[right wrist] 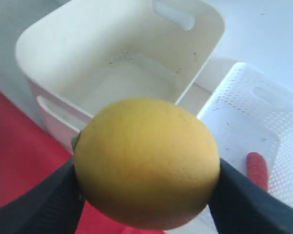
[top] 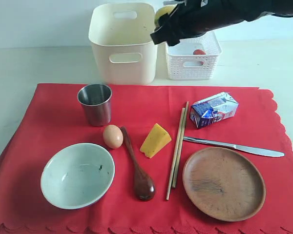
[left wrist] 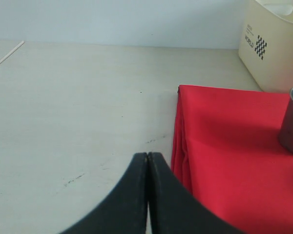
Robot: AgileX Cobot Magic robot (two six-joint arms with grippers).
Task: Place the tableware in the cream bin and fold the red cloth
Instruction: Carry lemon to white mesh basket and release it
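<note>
Six tableware pieces on red cloth [top: 49, 112]: steel cup [top: 94, 104], bowl [top: 78, 175], spoon [top: 136, 168], chopsticks [top: 177, 146], knife [top: 234, 146], plate [top: 223, 183]. Cream bin [left wrist: 273, 44], printed "WORLD" beside a checkered mark, stands just behind the cloth. Right gripper [right wrist: 147, 195] clamps a lemon [right wrist: 146, 156] near the bin's rim. Left gripper [left wrist: 147, 158]: pressed closed, holding nothing.

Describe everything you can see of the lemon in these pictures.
The lemon is a plump, rounded, whole yellow fruit with finely dimpled skin. The right gripper clamps it on two opposite sides between dark fingers, holding it in the air above where the cream bin and the white lattice basket stand side by side. Nothing else touches it.
</note>
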